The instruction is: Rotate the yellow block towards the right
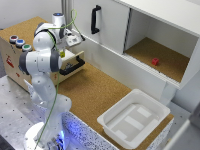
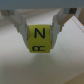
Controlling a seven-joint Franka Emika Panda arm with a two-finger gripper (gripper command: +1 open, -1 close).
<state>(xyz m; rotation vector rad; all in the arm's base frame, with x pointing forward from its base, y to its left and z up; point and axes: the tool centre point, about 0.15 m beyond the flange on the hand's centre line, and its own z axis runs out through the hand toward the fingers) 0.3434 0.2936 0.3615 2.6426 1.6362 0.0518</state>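
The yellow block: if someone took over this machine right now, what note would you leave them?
Gripper: shut on the yellow block, one finger on each side.
Place: arm reaches over the wooden drawer unit at the exterior view's left; block sits at its tip.
Done: block grasped.
Left: turn it rightwards; how far it has turned, I cannot tell.
Untouched: red block in the cabinet, white tray.

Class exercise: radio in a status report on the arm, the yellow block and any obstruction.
Gripper shut on small yellow lettered block. Block lifted clear, fingers on opposite sides. Nothing in the way visible.
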